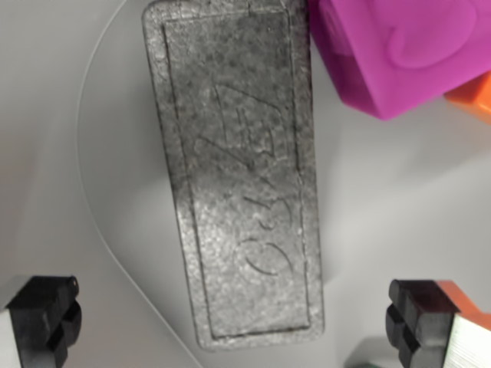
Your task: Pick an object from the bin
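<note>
Wrist view, looking straight down into the bin. We see the gripper (238, 322) from above, its two black fingers (46, 318) entering at the lower corners of the frame, one at the wrist view's left and the other at the wrist view's right. The fingers stand wide apart and clamp nothing. An orange patch shows on the right-hand finger, just above its pale metal side.

Between the fingers, and reaching up to the top edge, we find the dark grey foam block (238, 176), a long flat slab of speckled expanded foam. It has a raised border and embossed characters on its face, which we cannot read with confidence. Its lower end lies between the two fingers, touching neither.

At the upper right we see a magenta block (399, 54), glossy, with a curved raised mark on its top face; its corner meets or overlaps the foam block's upper right edge. Just beside it, at the right border, an orange object (474, 96) is only partly visible. All rest on the pale grey bin floor (399, 207), where a thin curved line runs at left.
</note>
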`<action>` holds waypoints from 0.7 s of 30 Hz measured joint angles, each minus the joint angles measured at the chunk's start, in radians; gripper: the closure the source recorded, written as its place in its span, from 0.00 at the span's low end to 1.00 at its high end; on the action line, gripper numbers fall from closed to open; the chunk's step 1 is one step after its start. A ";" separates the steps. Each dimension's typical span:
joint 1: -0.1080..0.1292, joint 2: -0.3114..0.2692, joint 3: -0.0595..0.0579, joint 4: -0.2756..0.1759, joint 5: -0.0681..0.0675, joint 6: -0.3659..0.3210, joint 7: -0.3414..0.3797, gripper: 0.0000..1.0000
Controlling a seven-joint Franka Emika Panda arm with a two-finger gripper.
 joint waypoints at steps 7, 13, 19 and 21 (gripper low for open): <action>0.000 0.000 0.000 0.000 0.000 0.000 0.000 0.00; 0.000 0.000 0.000 0.000 0.000 0.000 0.000 1.00; 0.000 0.000 0.000 0.000 0.000 0.000 0.000 1.00; 0.000 0.000 0.000 0.000 0.000 0.000 0.000 1.00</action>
